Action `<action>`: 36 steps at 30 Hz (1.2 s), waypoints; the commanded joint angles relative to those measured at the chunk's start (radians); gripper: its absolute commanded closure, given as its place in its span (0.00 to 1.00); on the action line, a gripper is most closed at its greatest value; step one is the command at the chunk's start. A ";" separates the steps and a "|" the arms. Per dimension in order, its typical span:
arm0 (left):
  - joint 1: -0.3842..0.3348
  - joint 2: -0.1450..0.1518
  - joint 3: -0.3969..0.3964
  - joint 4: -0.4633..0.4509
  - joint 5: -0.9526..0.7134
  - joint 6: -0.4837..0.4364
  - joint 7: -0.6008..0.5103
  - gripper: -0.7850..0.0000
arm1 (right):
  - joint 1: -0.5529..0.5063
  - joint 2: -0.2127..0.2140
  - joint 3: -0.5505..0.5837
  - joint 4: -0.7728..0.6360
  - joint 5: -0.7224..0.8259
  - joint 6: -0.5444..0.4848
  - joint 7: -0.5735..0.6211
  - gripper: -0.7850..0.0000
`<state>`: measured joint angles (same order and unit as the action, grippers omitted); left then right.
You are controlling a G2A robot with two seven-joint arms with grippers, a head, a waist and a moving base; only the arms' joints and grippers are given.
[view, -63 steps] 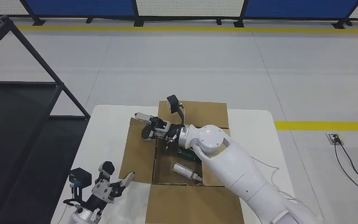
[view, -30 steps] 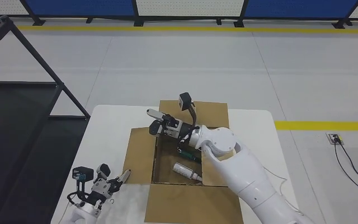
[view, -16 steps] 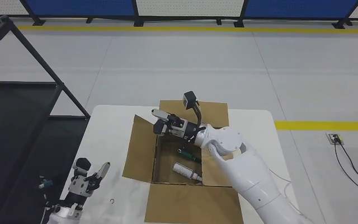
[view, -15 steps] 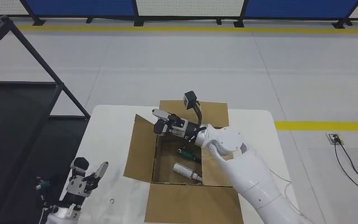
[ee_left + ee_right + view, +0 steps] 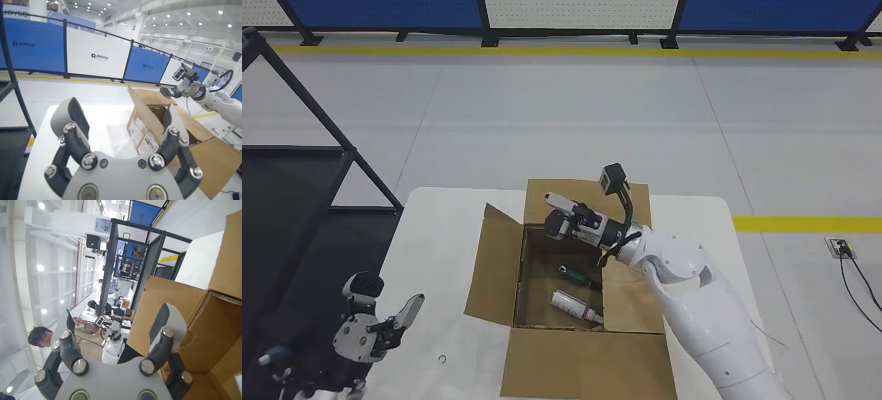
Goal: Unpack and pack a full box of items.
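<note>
Cardboard box point(image 5: 572, 365) sits at table point(image 5: 432, 250) ctr, flaps open. Inside, a white bottle point(image 5: 575, 306) lies by the 6 o'clock wall, dark green item point(image 5: 579, 276) at its 12.

Right gripper point(image 5: 555, 214) hangs over the box's 11 o'clock rim, jaws apart, empty. Left gripper point(image 5: 122, 111) is at the table's 8 o'clock, also apart.

Bottle prob. light, rigid, slick and apt to roll. Pinch across mid-body.

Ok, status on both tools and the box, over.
Left tool open, empty, by table near-left edge. Right tool open, empty, over box far side. Box open, white bottle, dark item inside. Nothing blocking.
</note>
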<state>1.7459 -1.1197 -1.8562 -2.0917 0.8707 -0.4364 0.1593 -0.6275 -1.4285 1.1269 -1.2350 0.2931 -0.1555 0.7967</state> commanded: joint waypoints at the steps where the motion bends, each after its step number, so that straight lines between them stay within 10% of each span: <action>1: -0.016 0.002 0.010 -0.037 0.028 -0.010 -0.028 0.00 | -0.030 0.009 0.029 -0.036 -0.012 0.006 0.000 0.00; 17: -0.289 0.004 0.391 -0.051 0.018 -0.105 -0.431 0.00 | -0.136 0.042 0.092 -0.162 -0.047 0.077 0.007 0.00; 28: -0.291 0.003 0.392 -0.037 0.010 -0.087 -0.427 0.00 | -0.139 0.042 0.093 -0.163 -0.050 0.084 0.001 0.00; 36: -0.431 -0.013 0.493 0.106 -0.048 0.087 -0.518 0.00 | -0.235 0.059 0.167 -0.260 -0.009 0.014 -0.017 0.00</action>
<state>1.3344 -1.1305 -1.3782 -2.0033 0.8250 -0.3721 -0.3469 -0.8486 -1.3722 1.2821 -1.4828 0.2808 -0.1358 0.7769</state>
